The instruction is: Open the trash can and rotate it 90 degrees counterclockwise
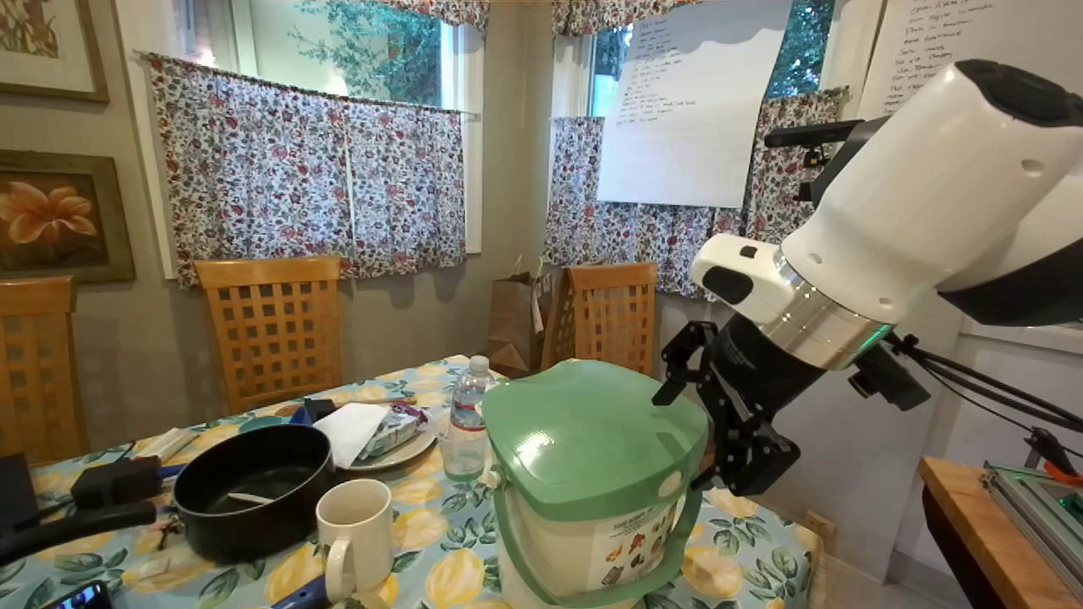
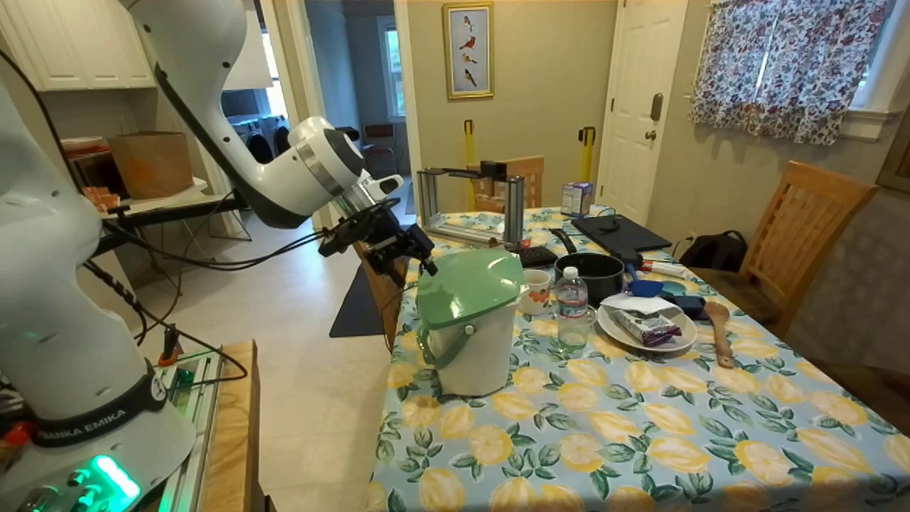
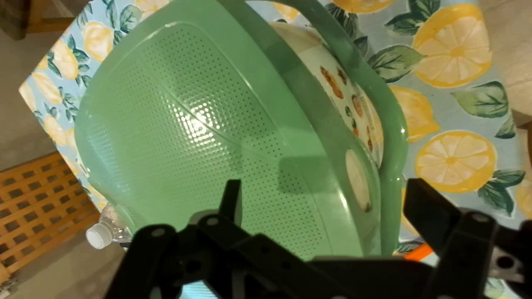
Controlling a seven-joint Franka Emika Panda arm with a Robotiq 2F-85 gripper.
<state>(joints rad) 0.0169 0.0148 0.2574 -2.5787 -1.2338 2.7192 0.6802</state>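
Observation:
The cream-white trash can (image 1: 554, 545) stands upright on the table; its body also shows in an exterior view (image 2: 480, 363). Its green lid (image 1: 584, 423) is closed and fills much of the wrist view (image 3: 178, 137). A green handle (image 1: 689, 520) hangs down round the front, below a round cream button on the lid's front edge (image 3: 357, 178). My gripper (image 1: 684, 441) is open and empty at that edge, also seen in an exterior view (image 2: 416, 272). In the wrist view (image 3: 322, 189) one finger is over the lid, the other beyond the rim and handle. Contact cannot be told.
A water bottle (image 1: 467, 414) stands close beside the trash can. A white mug (image 1: 364, 524), a black pan (image 1: 254, 499) and a plate (image 2: 668, 343) with packages are near. A wooden spoon (image 2: 719, 331) and a metal frame (image 2: 513, 213) are on the table.

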